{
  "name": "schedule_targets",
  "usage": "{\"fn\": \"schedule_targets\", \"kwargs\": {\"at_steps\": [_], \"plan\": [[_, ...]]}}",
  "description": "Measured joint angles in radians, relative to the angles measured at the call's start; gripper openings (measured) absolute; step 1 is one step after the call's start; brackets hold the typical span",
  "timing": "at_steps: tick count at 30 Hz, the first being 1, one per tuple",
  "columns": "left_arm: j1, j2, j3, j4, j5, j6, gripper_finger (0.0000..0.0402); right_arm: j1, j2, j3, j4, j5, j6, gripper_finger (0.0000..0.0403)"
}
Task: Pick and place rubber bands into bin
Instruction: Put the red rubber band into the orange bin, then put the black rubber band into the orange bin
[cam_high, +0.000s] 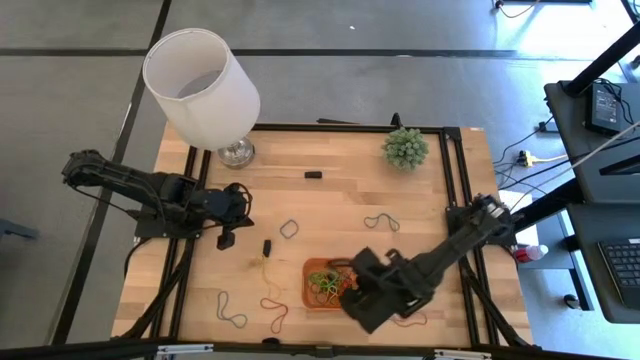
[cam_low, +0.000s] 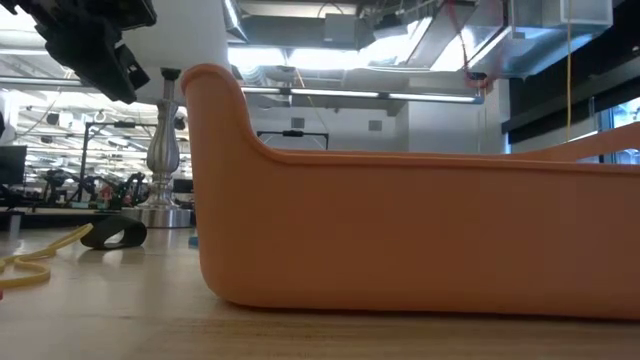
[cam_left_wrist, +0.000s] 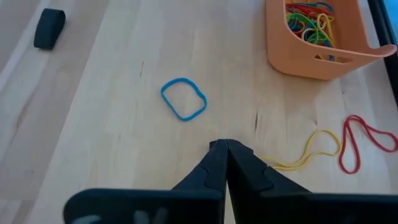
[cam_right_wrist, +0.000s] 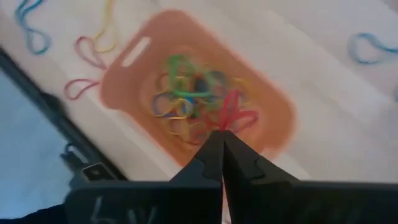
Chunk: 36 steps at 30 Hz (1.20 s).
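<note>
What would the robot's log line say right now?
right gripper: shut on red band, over bin | left gripper: shut, empty, near blue band

Open-plan lab — exposed ceiling ducts (cam_low: 400, 30), desk with keyboard (cam_high: 622, 265), cabled floor.

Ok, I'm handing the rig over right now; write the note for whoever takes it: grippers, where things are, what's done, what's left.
Right gripper: shut on a red rubber band, above the orange bin at the table's front.
Left gripper: shut, empty, over bare wood left of the bin, near a blue band.
Done: a pile of mixed-colour bands is in the bin.
Left: drop the red one in, then collect the loose bands on the table: the blue one, a yellow band and a red band beside the bin, others further out.
</note>
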<state>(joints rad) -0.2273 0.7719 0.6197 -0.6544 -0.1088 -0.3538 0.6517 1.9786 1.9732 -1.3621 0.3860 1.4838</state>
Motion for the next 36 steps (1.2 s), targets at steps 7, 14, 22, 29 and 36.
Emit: {"fn": "schedule_targets", "kwargs": {"at_steps": [7,14,22,29,36], "plan": [[0.0,0.0,0.0,0.0,0.025,-0.001,0.0005,-0.008,0.12,0.05,0.037,-0.042,-0.014,0.0],[0.0,0.0,0.0,0.0,0.026,-0.001,0.0001,-0.022,0.23,0.047,-0.021,-0.122,0.06,0.0],[0.0,0.0,0.0,0.0,0.025,-0.001,0.0007,-0.031,0.279,0.045,-0.031,-0.129,0.104,0.0028],[0.0,0.0,0.0,0.0,0.024,-0.003,0.0008,-0.032,0.279,0.045,-0.057,-0.17,0.104,0.009],[0.0,0.0,0.0,0.0,0.024,-0.004,0.0008,-0.026,0.243,0.046,-0.068,-0.169,-0.012,0.0121]]}}
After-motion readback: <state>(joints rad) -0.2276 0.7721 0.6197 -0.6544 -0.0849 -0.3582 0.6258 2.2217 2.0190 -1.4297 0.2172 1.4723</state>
